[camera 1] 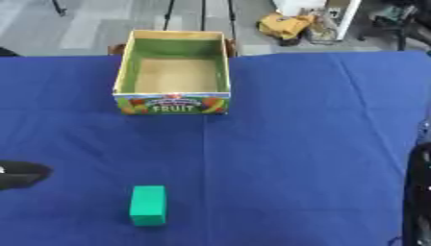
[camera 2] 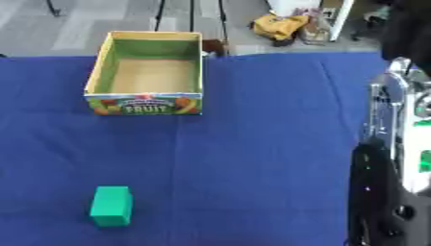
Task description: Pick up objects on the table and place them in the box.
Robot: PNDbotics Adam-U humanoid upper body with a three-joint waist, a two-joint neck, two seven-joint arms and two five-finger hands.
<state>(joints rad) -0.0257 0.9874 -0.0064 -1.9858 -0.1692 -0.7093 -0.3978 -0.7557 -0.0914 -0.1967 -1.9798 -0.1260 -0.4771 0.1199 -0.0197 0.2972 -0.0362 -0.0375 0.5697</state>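
Left hand (camera 1: 19,174) barely in view at the left edge, fingers impossible to read. Green block (camera 1: 148,205) lying on the blue bench (camera 1: 295,144), near side. Fruit box (camera 1: 172,103) farther back, open-topped. Right hand (camera 2: 391,192) at the right edge, grip unreadable.

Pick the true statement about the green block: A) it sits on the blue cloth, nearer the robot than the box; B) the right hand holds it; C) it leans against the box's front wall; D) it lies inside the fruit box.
A: the green block rests alone on the blue cloth, well short of the empty fruit box, with no hand touching it.
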